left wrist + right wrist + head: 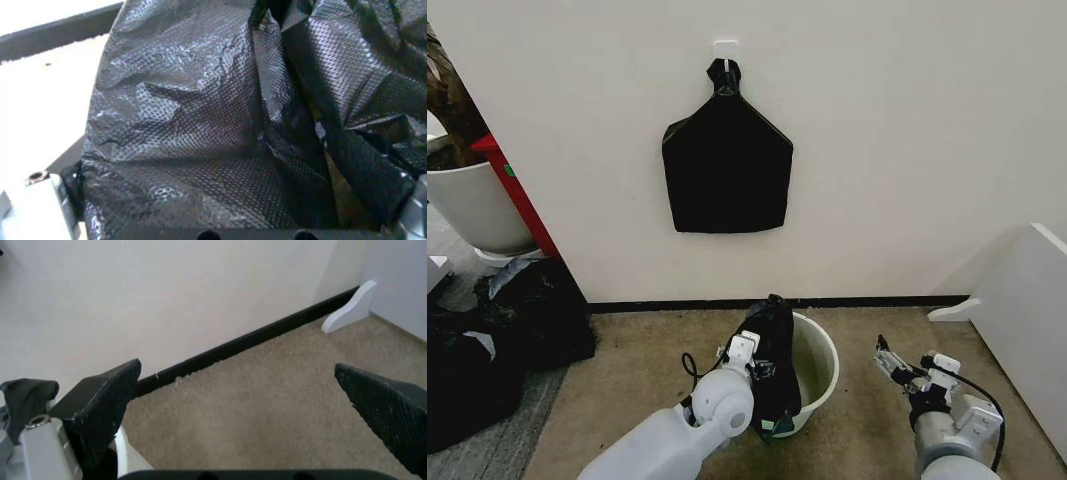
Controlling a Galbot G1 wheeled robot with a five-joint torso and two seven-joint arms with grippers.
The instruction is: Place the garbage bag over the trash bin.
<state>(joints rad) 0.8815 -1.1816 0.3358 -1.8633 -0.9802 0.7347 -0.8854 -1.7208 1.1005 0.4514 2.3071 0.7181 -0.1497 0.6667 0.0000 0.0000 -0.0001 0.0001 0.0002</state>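
Two grippers are working one white trash bin (822, 362): the left gripper (762, 368) is sitting at the rim's 9 o'clock side, open around the garbage bag (774, 352), which is draping over that edge. The step in hand appears to be seating the film; spreading it round the remaining rim seems next. The right gripper (890, 362) is hovering at 3 o'clock, well apart, fingers spread and empty over carpet (267, 405).

arms: rounded, glossy white shells
cables: thin black loops at both wrists
right claw (247, 405): textured black fingers (107, 400)
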